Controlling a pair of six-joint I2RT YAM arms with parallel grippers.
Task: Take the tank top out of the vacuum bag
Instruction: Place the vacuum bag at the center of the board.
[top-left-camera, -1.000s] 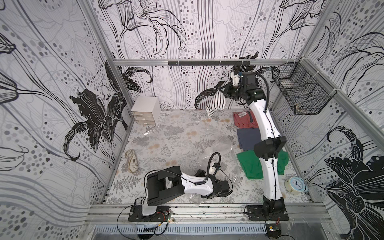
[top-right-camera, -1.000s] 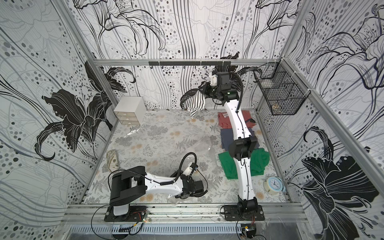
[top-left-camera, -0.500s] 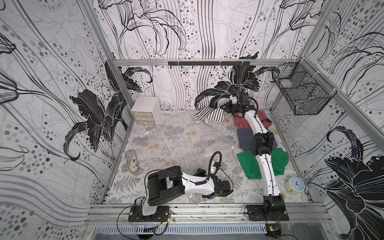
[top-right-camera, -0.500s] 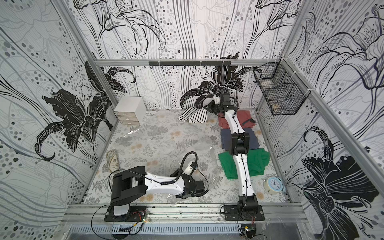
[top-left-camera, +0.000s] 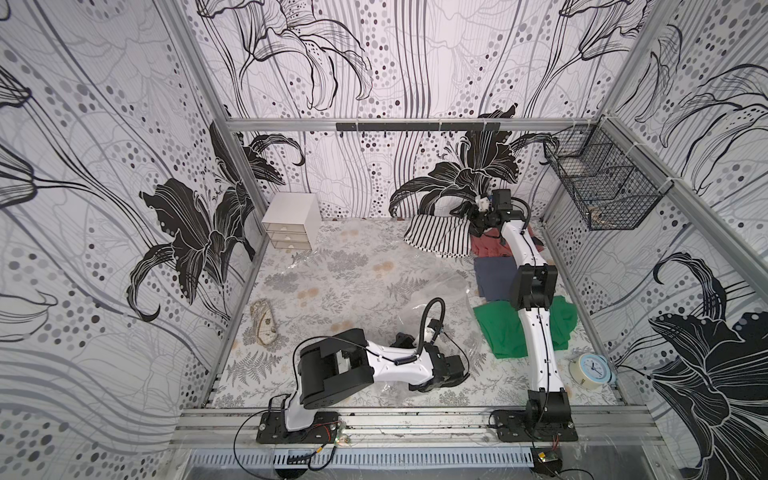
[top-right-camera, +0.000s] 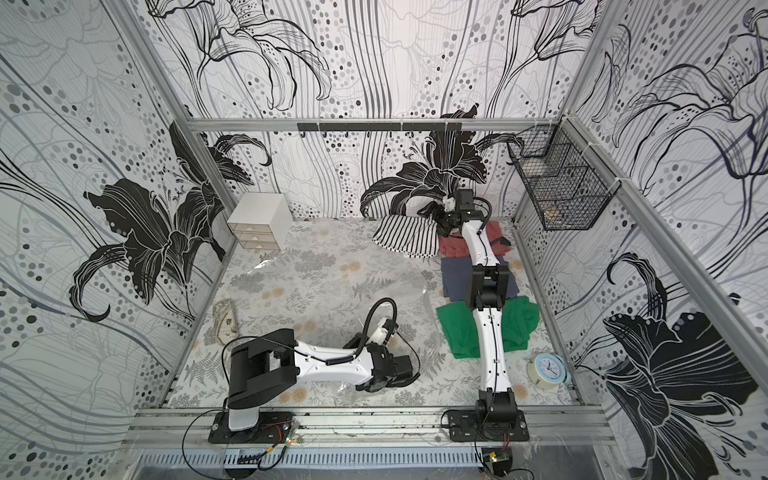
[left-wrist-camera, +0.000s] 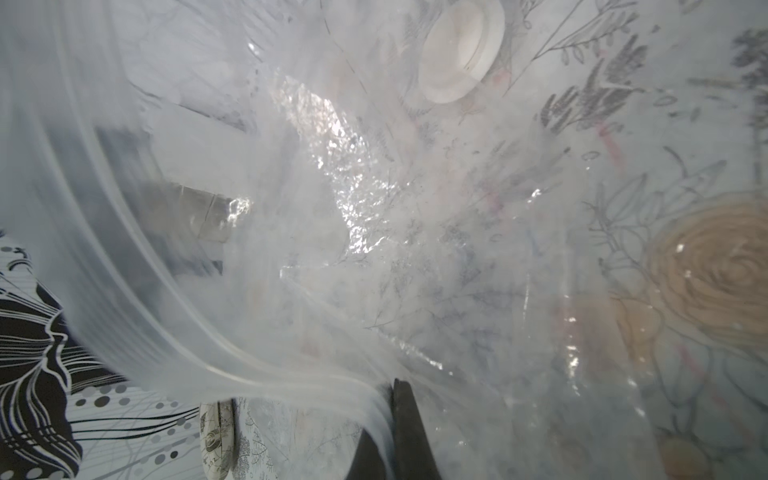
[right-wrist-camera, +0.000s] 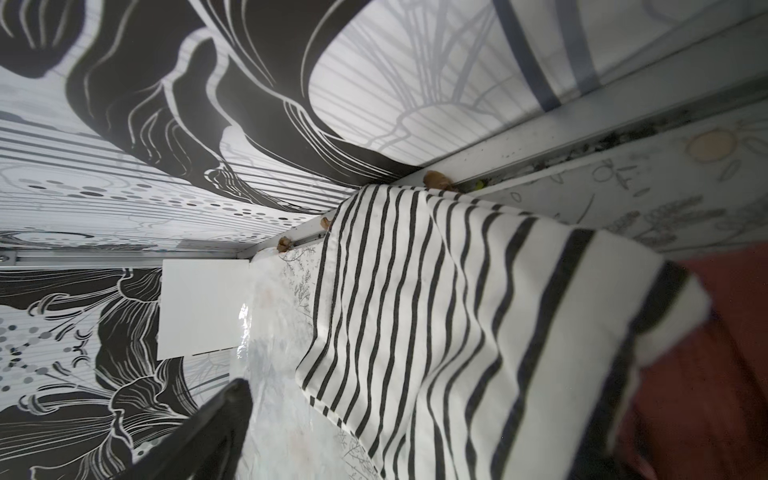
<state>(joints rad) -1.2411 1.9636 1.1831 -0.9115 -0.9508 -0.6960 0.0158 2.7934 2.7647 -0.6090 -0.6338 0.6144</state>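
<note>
The tank top (top-left-camera: 436, 240) is white with black stripes; the vacuum bag (left-wrist-camera: 374, 208) is clear, its valve disc (left-wrist-camera: 457, 54) white. The surface (top-left-camera: 257, 365) has a grey floral print with tan blooms. There is a rust-red garment (top-left-camera: 486, 248), a navy garment (top-left-camera: 492, 278) and a green garment (top-left-camera: 498, 332).

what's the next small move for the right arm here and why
Probably lift the right gripper up and away from the striped tank top. Its jaws stand open, and the top lies spread on the table, outside the vacuum bag, so nothing is left to hold there.
</note>
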